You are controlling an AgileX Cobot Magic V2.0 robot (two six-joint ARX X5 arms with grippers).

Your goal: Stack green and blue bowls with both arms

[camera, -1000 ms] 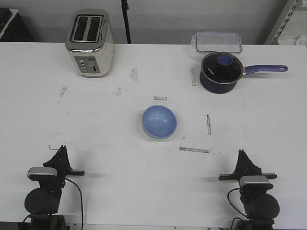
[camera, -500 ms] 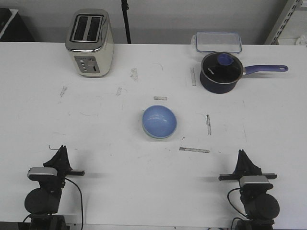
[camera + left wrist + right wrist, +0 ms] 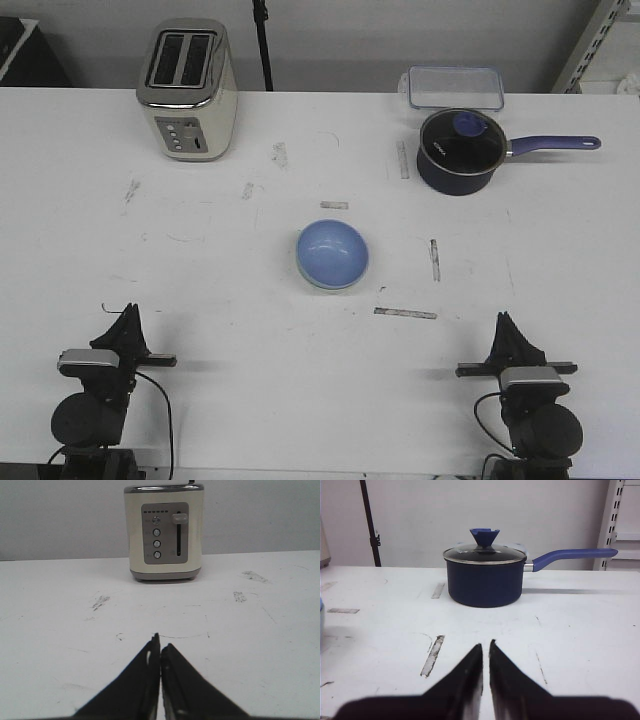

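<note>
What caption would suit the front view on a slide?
Blue bowl nested in a green one at table centre, both end effectors parked shut and empty near the front edge.

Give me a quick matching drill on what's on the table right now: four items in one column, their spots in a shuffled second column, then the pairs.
Items:
1. cream two-slot toaster
2. dark navy lidded pot with purple handle
3. light blue glossy bowl
4. clear plastic lidded container

Places:
A. middle of the table
B. far left
C. far edge, behind the pot
D. far right, handle pointing right

Pairs: 1-B, 2-D, 3-A, 4-C
</note>
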